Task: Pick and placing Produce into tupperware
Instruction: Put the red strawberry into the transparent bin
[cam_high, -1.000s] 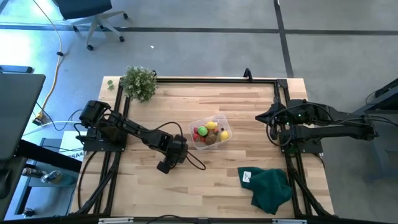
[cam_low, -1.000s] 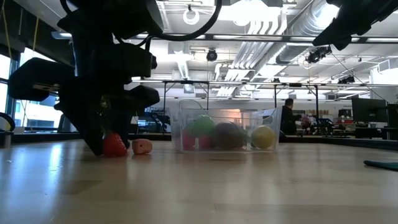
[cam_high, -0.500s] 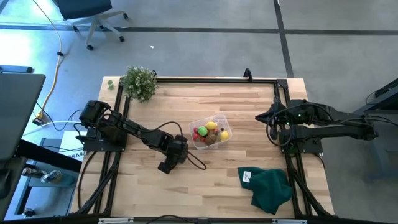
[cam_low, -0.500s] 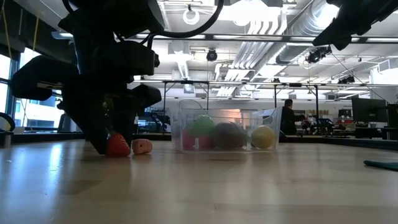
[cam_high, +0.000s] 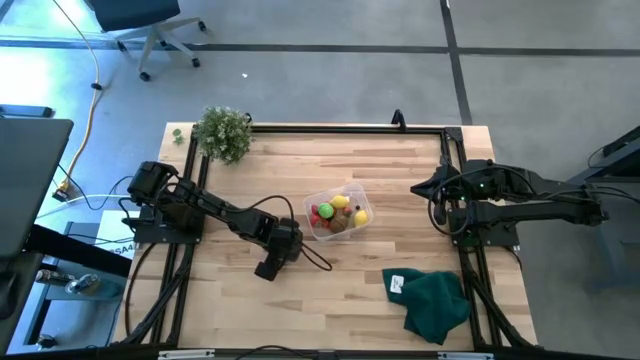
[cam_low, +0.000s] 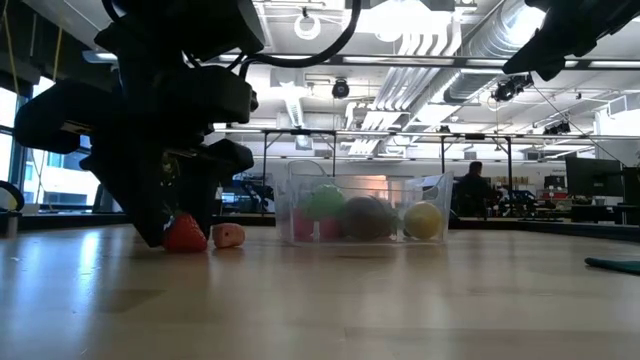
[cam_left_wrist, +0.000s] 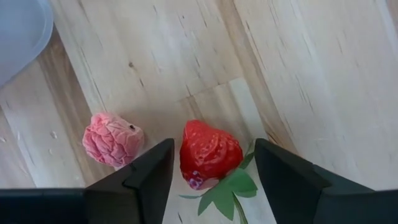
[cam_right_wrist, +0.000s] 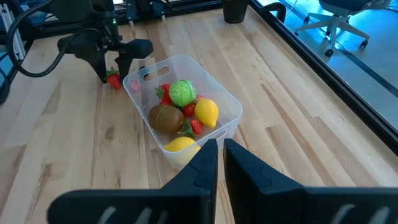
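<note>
A red toy strawberry (cam_left_wrist: 210, 152) with green leaves lies on the table left of the clear tub (cam_high: 338, 212); it also shows in the low view (cam_low: 185, 232). A pink crinkled toy piece (cam_left_wrist: 112, 138) lies beside it. My left gripper (cam_high: 287, 238) is down at the table, open, one finger on each side of the strawberry (cam_left_wrist: 214, 180). The tub (cam_right_wrist: 186, 106) holds a green, a brown, yellow and red toy pieces. My right gripper (cam_high: 416, 187) waits shut at the right, above the table.
A leafy potted plant (cam_high: 222, 132) stands at the far left corner. A dark green cloth (cam_high: 432, 302) lies near the front right. Black frame rails (cam_high: 340, 127) run along the table's far and side edges. A person (cam_low: 478, 190) shows far behind the table.
</note>
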